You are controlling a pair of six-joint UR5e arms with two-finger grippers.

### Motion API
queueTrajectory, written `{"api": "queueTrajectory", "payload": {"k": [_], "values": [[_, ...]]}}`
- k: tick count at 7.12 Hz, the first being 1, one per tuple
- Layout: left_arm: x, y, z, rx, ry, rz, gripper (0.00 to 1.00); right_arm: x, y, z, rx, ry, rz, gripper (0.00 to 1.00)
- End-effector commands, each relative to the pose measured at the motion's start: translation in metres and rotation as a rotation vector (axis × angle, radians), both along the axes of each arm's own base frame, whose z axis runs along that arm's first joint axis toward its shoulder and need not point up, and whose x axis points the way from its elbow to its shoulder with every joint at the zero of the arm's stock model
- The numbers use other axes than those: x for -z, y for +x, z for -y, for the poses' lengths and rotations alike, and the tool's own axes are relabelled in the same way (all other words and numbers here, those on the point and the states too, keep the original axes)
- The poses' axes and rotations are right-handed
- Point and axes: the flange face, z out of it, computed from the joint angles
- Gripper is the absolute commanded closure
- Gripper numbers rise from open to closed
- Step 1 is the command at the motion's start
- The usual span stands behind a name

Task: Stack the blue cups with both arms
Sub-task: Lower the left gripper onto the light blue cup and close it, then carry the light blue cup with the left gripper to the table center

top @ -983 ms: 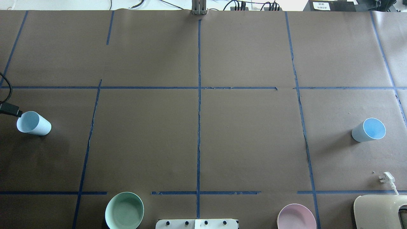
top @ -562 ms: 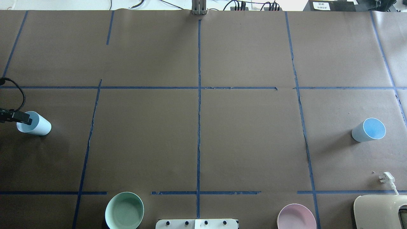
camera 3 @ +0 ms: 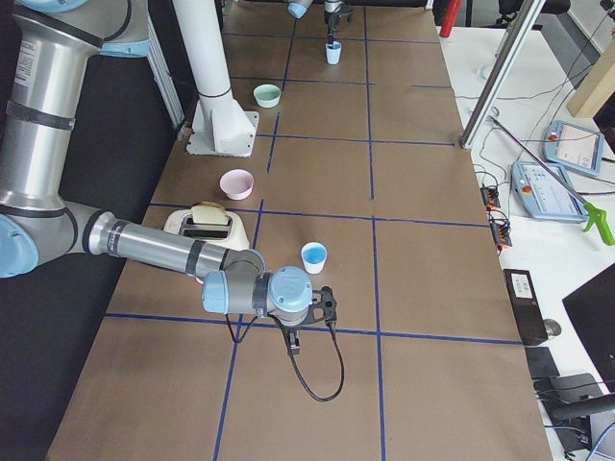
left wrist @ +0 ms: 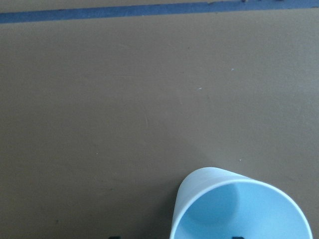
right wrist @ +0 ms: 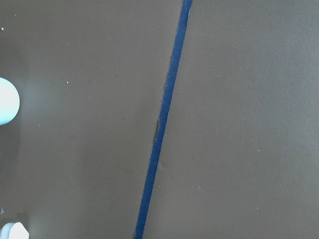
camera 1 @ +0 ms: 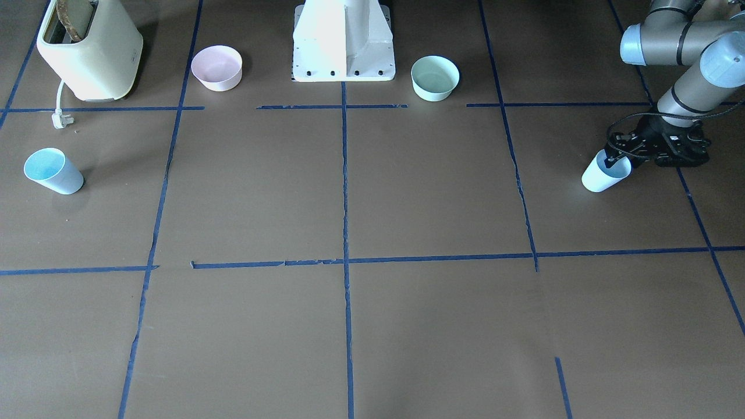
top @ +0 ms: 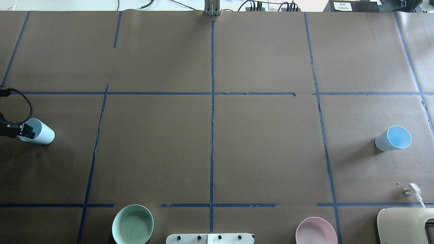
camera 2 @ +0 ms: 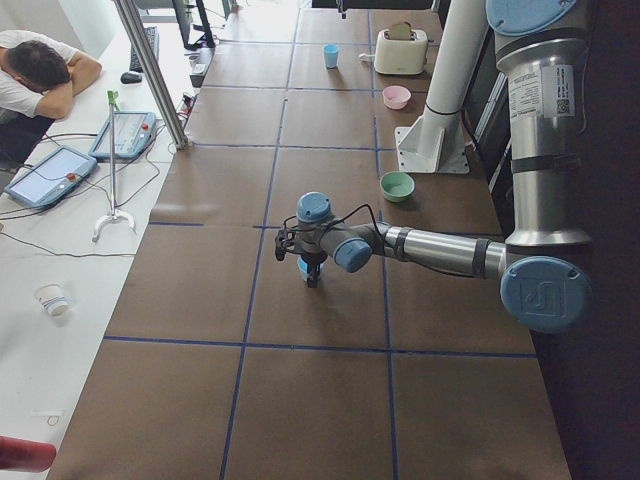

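Nearest in the right-end view, the right claw [camera 3: 328,305] hangs low over the brown surface [camera 3: 432,288], near 1 upright blue cup [camera 3: 314,257]. How far it gapes I cannot tell. At the surface's far end the left claw [camera 1: 613,159] stands wide at the rim of the other blue cup [camera 1: 599,177], 1 fingertip outside its wall and 1 inside, not closed on it.

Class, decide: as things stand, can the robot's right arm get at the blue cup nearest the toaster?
Probably yes. The right arm hangs just beside that blue cup, with nothing standing between them; the cup stands upright, apart from the toaster.
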Motion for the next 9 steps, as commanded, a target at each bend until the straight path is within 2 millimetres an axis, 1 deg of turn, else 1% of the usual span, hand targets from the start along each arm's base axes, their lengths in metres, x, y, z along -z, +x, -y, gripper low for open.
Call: {"api": "queueTrajectory", "payload": {"k": [1,2,3,4,5,6,7,8,9], "values": [[-0.002,0.006,0.002,-0.005,-0.007,0.001,0.78,0.0,0.0,0.0,0.0,-0.001,-0.001,0.0],[0.002,0.01,0.006,-0.006,0.001,-0.004,0.92,-0.001,0.0,0.0,0.0,-0.001,-0.003,0.0],[0.011,0.013,0.01,-0.009,0.011,-0.02,0.99,-0.001,0.0,0.0,0.0,-0.001,-0.003,0.0],[0.031,0.019,0.017,-0.013,0.025,-0.045,1.0,-0.001,0.0,0.0,0.0,-0.001,-0.003,0.0],[0.056,0.031,0.026,-0.043,0.022,-0.099,1.0,-0.001,0.0,0.0,0.0,-0.001,-0.003,0.0],[0.098,0.048,0.048,-0.046,0.033,-0.114,1.0,0.0,0.0,0.0,0.0,-0.001,-0.001,0.0],[0.158,0.071,0.079,-0.039,0.034,-0.123,1.0,0.0,0.0,0.0,0.0,0.002,-0.001,0.0],[0.22,0.12,0.088,-0.059,-0.007,-0.119,1.0,0.0,0.0,0.0,0.0,0.002,-0.001,0.0],[0.269,0.177,0.072,-0.05,-0.082,-0.114,1.0,0.0,0.0,0.0,0.0,0.002,-0.001,0.0]]}}
